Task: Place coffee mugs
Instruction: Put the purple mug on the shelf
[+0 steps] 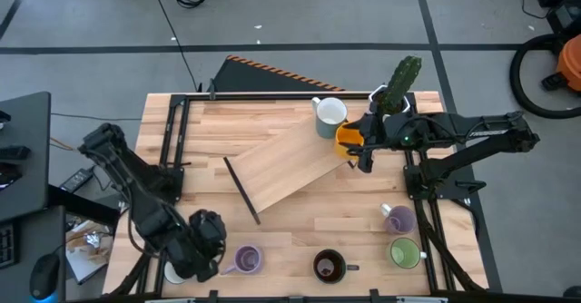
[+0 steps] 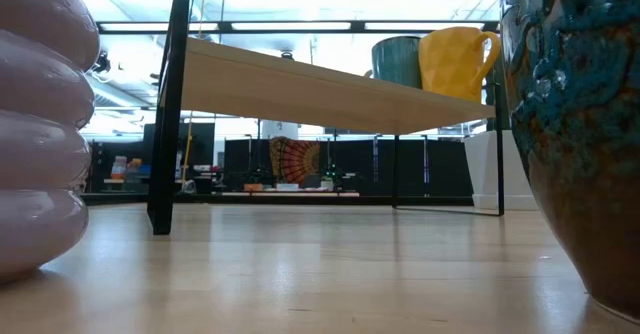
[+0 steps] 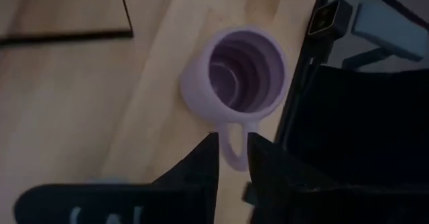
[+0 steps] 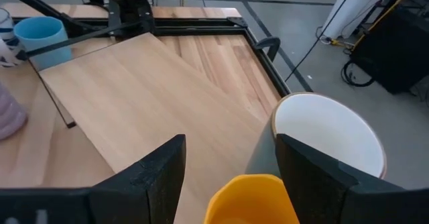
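A lavender mug (image 3: 234, 70) stands on the table near its front edge (image 1: 247, 259), and my left gripper (image 3: 232, 158) is above its handle. On the raised wooden board (image 1: 290, 158), an orange mug (image 1: 348, 140) and a grey-green mug (image 1: 329, 114) stand at the far right end. My right gripper (image 4: 228, 177) hangs open just above the orange mug (image 4: 251, 200), one finger to each side, touching nothing. A dark brown mug (image 1: 329, 265), a green mug (image 1: 404, 251) and a second lavender mug (image 1: 399, 219) stand on the table at the front right. My left gripper is above the lavender mug's handle loop (image 3: 231, 143), with a small gap between its two fingers. The fingers (image 3: 206, 158) slant down at it from the table's left side. The mug stands upright with its base on the table (image 2: 30, 269), mouth up.
A white pot with a green cactus (image 1: 399, 85) stands at the back right, behind my right arm. A blue mug (image 4: 40, 39) sits at the table's left. Black frame rails (image 1: 172, 131) run along the table's sides. Bare wood lies between the board and the front mugs.
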### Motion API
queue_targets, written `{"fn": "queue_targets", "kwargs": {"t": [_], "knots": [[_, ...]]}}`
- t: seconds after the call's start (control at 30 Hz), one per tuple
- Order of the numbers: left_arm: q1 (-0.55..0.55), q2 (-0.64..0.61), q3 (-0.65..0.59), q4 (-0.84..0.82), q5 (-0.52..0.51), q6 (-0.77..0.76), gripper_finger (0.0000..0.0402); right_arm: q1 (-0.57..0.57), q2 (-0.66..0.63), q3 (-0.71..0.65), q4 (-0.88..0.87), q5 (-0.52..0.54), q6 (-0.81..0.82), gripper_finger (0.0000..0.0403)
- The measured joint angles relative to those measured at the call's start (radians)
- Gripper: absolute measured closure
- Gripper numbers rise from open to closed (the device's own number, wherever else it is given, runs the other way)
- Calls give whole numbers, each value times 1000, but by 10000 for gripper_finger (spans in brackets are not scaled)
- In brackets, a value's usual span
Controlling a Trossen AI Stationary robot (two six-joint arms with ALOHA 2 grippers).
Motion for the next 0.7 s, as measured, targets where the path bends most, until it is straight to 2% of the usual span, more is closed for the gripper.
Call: {"fn": "queue_targets", "kwargs": {"t": [0.17, 0.3, 0.5, 0.7], "knots": [[2, 59, 28, 8, 80, -113, 277, -18, 0, 0, 0, -6, -1, 167], [2, 87, 28, 14, 107, -217, 238, -30, 0, 0, 0, -9, -11, 167], [4, 120, 29, 63, 113, -213, 190, -47, 0, 0, 28, -15, -48, 167], [11, 173, 29, 56, 113, -197, 186, -48, 0, 0, 31, -16, -53, 167]]}}
